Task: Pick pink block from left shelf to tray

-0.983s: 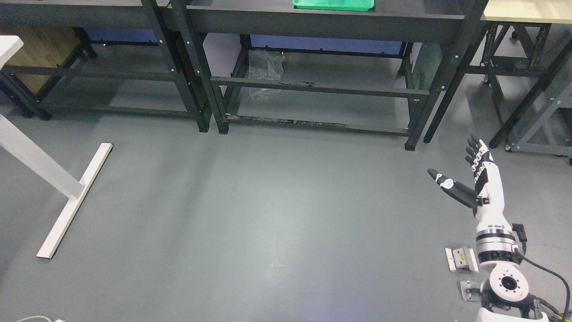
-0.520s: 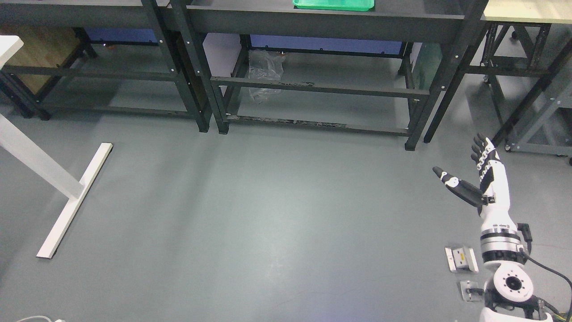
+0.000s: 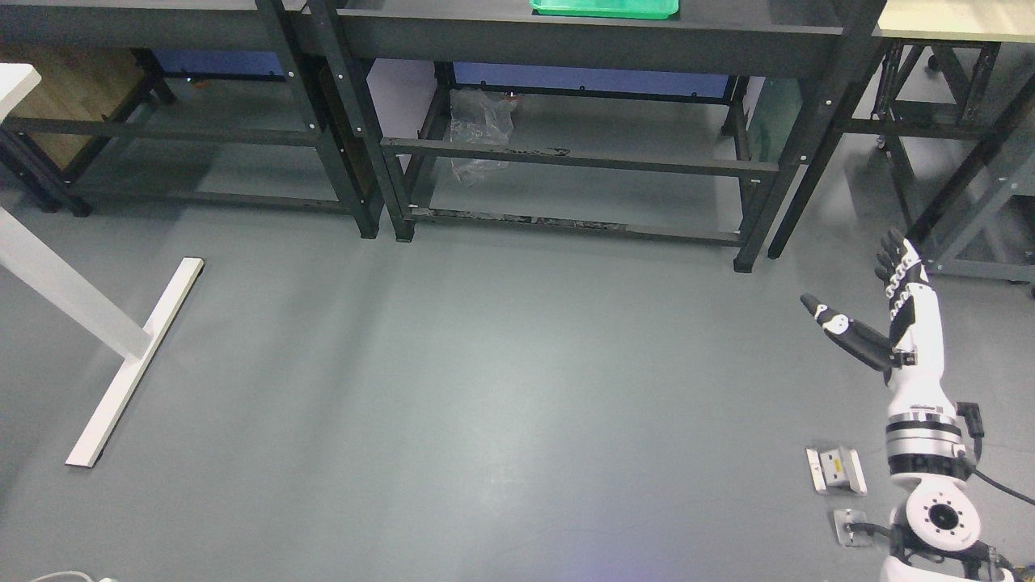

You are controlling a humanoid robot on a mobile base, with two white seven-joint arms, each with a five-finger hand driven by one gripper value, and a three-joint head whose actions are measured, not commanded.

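Note:
My right hand [image 3: 865,295] is raised at the lower right over the grey floor, fingers straight and thumb spread, holding nothing. A green tray [image 3: 604,8] lies on top of the dark shelf unit [image 3: 566,36] at the top centre, only its near edge showing. No pink block shows in this view. The left arm is out of view.
Black shelf frames [image 3: 323,121] stand across the back. A crumpled clear plastic bag [image 3: 479,133] lies on the floor under a shelf. A white table leg [image 3: 121,372] stands on the left. Two small metal floor plates [image 3: 835,469] lie beside my right arm. A light wooden tabletop [image 3: 954,20] is top right.
My right hand has moved to the right and slightly upward, still open. The rest of the scene holds still.

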